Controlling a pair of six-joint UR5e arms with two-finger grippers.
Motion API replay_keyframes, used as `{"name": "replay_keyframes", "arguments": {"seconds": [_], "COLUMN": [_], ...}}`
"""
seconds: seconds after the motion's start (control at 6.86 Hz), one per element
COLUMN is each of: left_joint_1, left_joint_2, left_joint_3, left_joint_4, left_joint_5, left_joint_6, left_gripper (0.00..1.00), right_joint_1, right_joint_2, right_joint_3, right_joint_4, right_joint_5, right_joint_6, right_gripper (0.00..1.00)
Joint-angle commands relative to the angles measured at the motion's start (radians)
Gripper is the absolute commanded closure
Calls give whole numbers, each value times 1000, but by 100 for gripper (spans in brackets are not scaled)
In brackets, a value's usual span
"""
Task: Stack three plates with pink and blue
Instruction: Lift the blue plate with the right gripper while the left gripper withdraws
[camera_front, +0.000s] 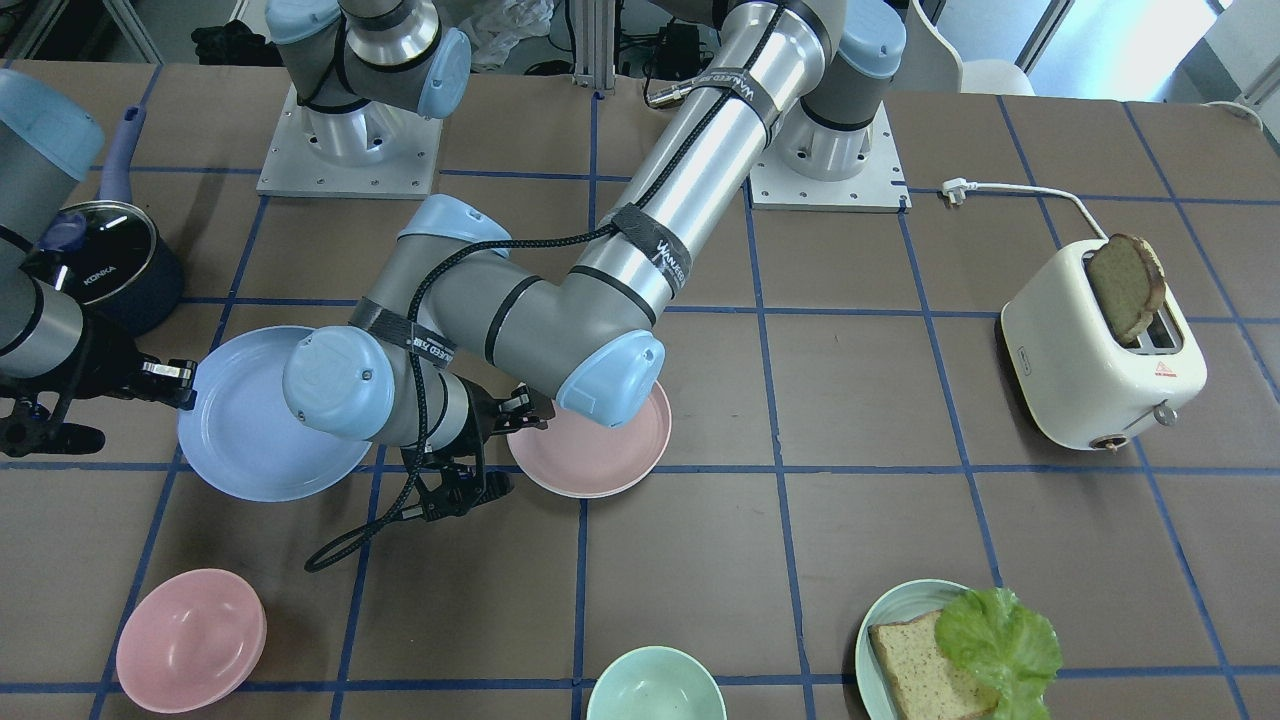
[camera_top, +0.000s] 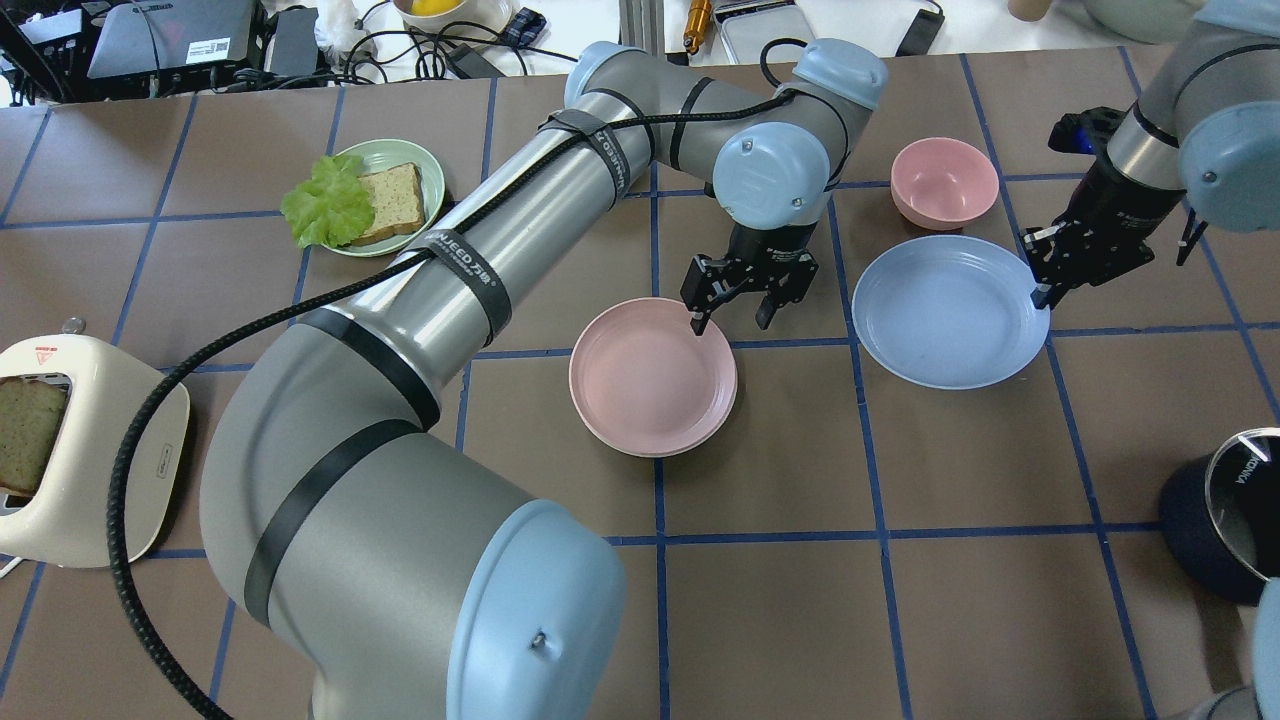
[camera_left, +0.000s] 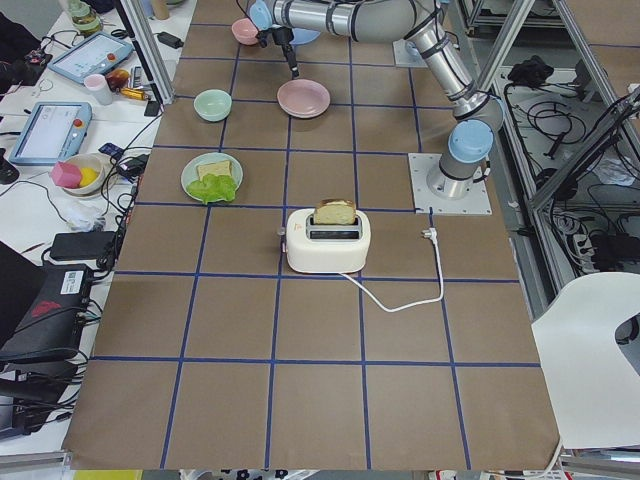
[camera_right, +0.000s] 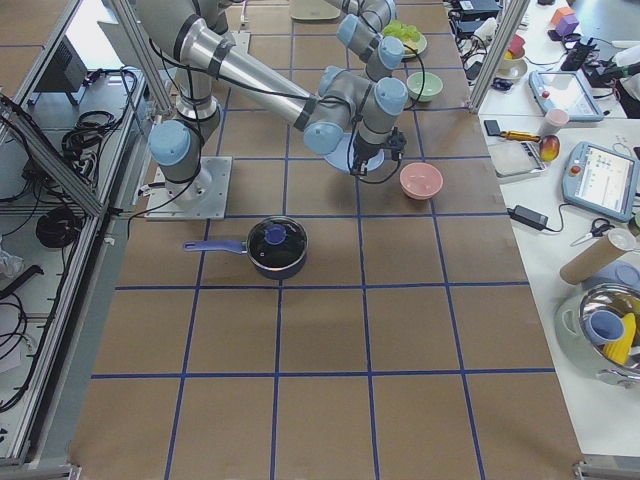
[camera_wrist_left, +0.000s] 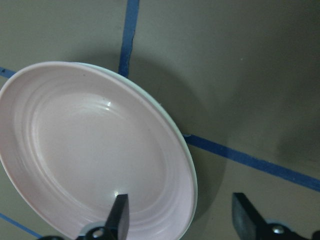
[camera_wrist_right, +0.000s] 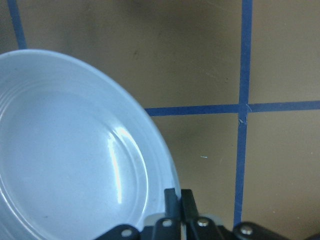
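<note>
The pale pink plate (camera_top: 652, 377) lies mid-table. In the left wrist view (camera_wrist_left: 95, 150) a thin pale rim (camera_wrist_left: 194, 175) of another plate shows under it, seemingly a mint-green one. My left gripper (camera_top: 728, 322) is open and empty above the pink plate's far right rim, one finger over the plate and one outside it. The light blue plate (camera_top: 945, 310) lies to the right. My right gripper (camera_top: 1040, 295) is shut on its right rim, as the right wrist view (camera_wrist_right: 178, 200) shows. I cannot tell whether the blue plate is off the table.
A pink bowl (camera_top: 943, 180) stands just behind the blue plate. A teal plate with bread and lettuce (camera_top: 365, 195) is at the far left, a toaster (camera_top: 60, 470) at the near left, and a dark pot (camera_top: 1230, 510) at the near right. A mint bowl (camera_front: 655, 685) sits at the operators' edge.
</note>
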Motion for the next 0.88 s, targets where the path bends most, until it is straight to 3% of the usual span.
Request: {"name": "replay_keyframes", "arguments": {"seconds": [0.0,0.44,0.73], "left_joint_1": [17,110,176], "left_joint_2": [41,82,116], "left_joint_3": [49,201,214], "left_joint_4": [-27,-132,-134], "left_joint_5": [3,5,8], "left_joint_6": [19,191,357], "left_gripper": [0,0,0], "right_joint_1": [12,122,234], "right_joint_2": [-13,-15,-75], "right_joint_3": [7,64,76], "right_joint_4": [-2,-37,-38], "right_joint_5": [14,17,17], "right_joint_6": [30,135,312], "right_gripper": [100,100,100]}}
